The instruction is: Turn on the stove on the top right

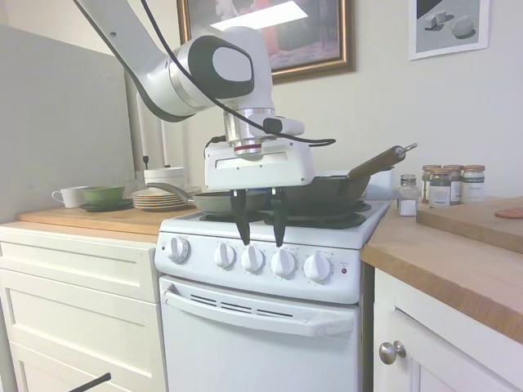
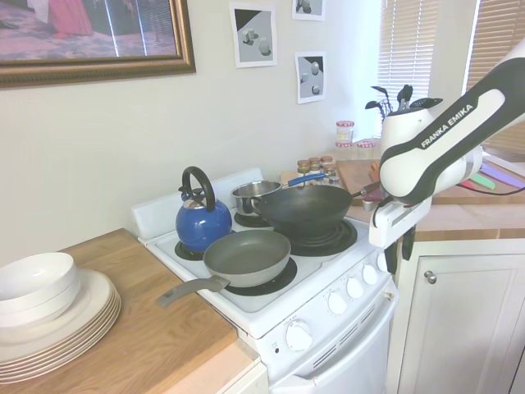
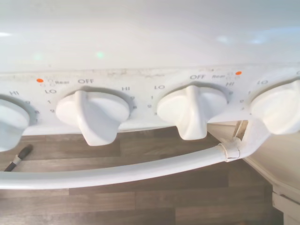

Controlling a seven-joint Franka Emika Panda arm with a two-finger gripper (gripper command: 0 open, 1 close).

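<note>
Around me: blue enamel kettle with black handle (image 2: 203, 220); grey non-stick frying pan (image 2: 247, 255); black wok (image 2: 303, 210); small steel saucepan (image 2: 253, 196); stacked white plates under white bowls (image 2: 51, 316); green bowl (image 1: 103, 195); white cup (image 1: 72, 197); spice jars (image 1: 448, 184); gold-framed painting (image 1: 282, 33).

The stove (image 1: 270, 327) was white, with white knobs (image 1: 283, 263), black burner rings (image 2: 261, 287) and a small red light (image 1: 344, 271). Orange dots and grey lettering marked the panel (image 3: 150, 79) in the wrist view. The kettle (image 2: 203, 222) was blue with a black handle; the pan (image 2: 247, 252) grey, the wok (image 2: 303, 210) black. The gripper (image 1: 260, 242) was white with black fingers (image 1: 241, 224). The cabinets (image 1: 78, 302) were white under a light wooden top (image 1: 458, 261). The plates (image 2: 57, 316) were cream, the floor (image 3: 140, 206) brown wood-grain.
</note>
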